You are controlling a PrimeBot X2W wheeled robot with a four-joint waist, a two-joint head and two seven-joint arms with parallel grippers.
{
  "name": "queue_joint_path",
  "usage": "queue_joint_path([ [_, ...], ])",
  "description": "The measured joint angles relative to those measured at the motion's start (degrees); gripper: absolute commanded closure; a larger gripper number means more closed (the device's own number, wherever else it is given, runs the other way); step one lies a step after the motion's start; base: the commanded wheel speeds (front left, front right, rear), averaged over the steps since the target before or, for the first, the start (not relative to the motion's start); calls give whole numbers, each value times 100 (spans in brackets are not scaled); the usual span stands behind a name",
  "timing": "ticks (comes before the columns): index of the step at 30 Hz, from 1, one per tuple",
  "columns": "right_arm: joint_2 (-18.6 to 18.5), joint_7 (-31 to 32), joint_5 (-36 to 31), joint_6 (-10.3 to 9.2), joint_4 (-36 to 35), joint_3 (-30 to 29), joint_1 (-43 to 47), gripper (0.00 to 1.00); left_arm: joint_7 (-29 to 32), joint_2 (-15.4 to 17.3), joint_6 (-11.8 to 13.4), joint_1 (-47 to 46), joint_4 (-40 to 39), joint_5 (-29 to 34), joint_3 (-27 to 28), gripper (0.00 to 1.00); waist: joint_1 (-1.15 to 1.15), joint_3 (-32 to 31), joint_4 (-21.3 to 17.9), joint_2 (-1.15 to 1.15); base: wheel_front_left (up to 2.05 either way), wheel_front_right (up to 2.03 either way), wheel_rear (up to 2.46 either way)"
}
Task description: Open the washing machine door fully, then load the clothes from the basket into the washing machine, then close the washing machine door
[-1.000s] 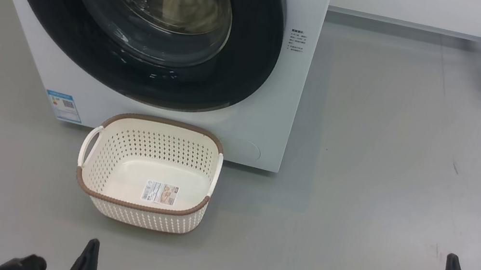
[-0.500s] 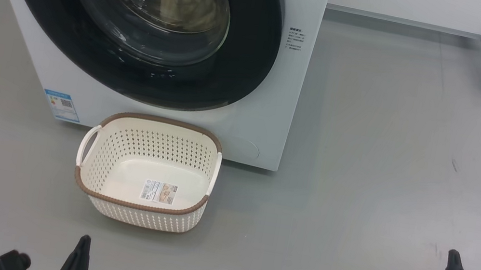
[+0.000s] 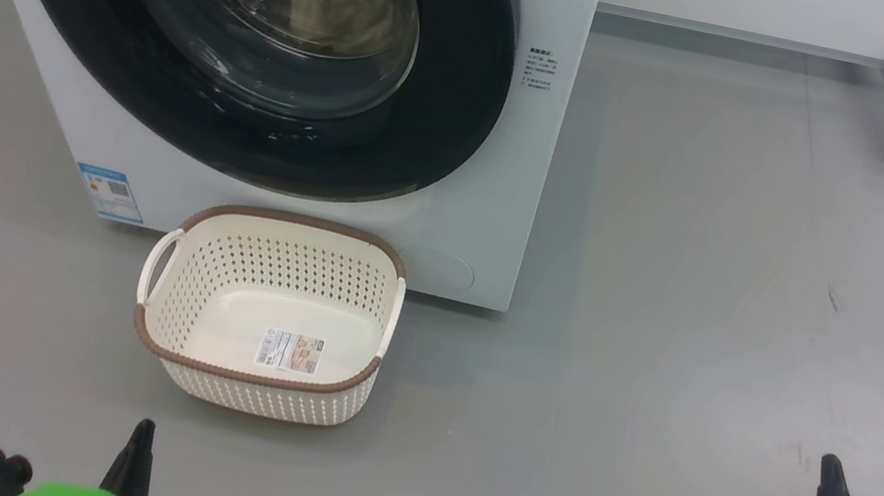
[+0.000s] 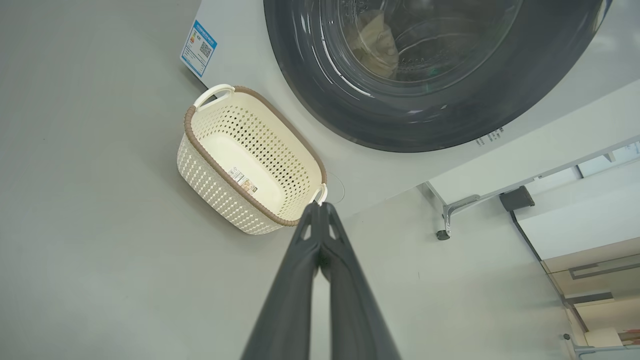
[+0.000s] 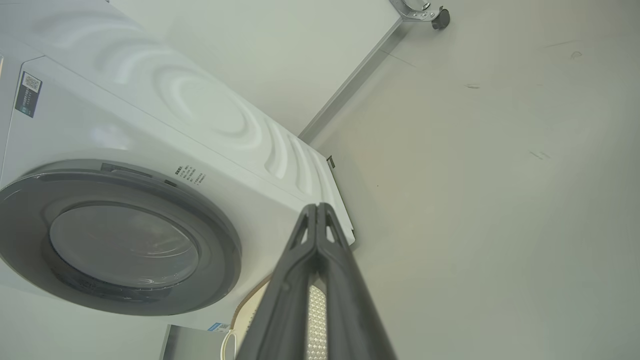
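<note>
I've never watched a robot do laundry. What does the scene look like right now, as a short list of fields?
Door: washing machine door shut on the washing machine
Clothes: pale yellow clothes inside, seen through the glass
Basket: basket empty, upright on the floor close in front of the machine
Sticker: sticker on the basket's base
Left tool: left tool shut, holding nothing
Right tool: right tool shut, holding nothing

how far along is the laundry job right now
It looks finished. Done: the basket is empty down to its sticker, pale yellow clothes sit behind the glass, and the washing machine door is shut against the washing machine. In hand: nothing; the left hand and the right hand are shut, away from the machine. Left: nothing visible.
</note>
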Motion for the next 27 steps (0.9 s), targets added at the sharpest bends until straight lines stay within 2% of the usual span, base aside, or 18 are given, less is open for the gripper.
queue_joint_path([
  [27, -37, 459, 1646, -1, -122, 47, -124, 100, 404, -4, -1, -133, -99, -1590, 401, 100, 0, 39, -52, 0, 0, 0, 0],
])
